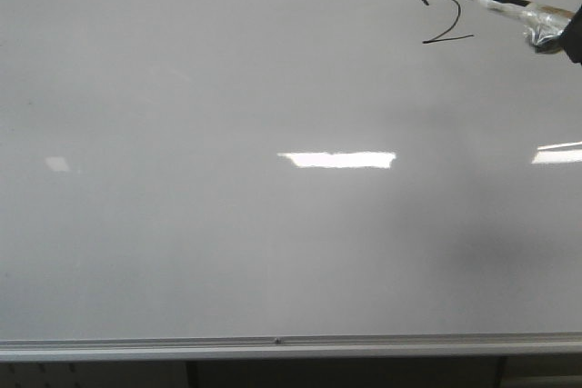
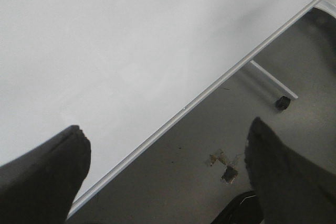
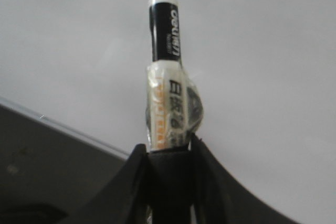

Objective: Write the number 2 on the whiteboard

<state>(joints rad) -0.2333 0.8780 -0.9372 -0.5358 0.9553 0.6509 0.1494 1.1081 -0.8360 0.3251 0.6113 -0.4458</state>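
The whiteboard (image 1: 227, 252) fills the front view, with its silver edge rail (image 1: 273, 343) along the near side. A black hand-drawn number 2 (image 1: 444, 19) sits at the far right. My right gripper (image 1: 573, 34) enters at the right edge, shut on a marker (image 1: 514, 6) wrapped in clear tape; its tip is just right of the 2's top. In the right wrist view the marker (image 3: 167, 77) points away from my shut right gripper (image 3: 169, 148) over the board. My left gripper (image 2: 168, 135) is open and empty over the board's edge rail (image 2: 210, 90); the 2 is out of that view.
Bright light glares (image 1: 338, 159) lie on the board. In the left wrist view the grey floor (image 2: 220, 129) beyond the rail holds a board stand leg with a black caster (image 2: 282, 102) and tape scraps (image 2: 223, 163).
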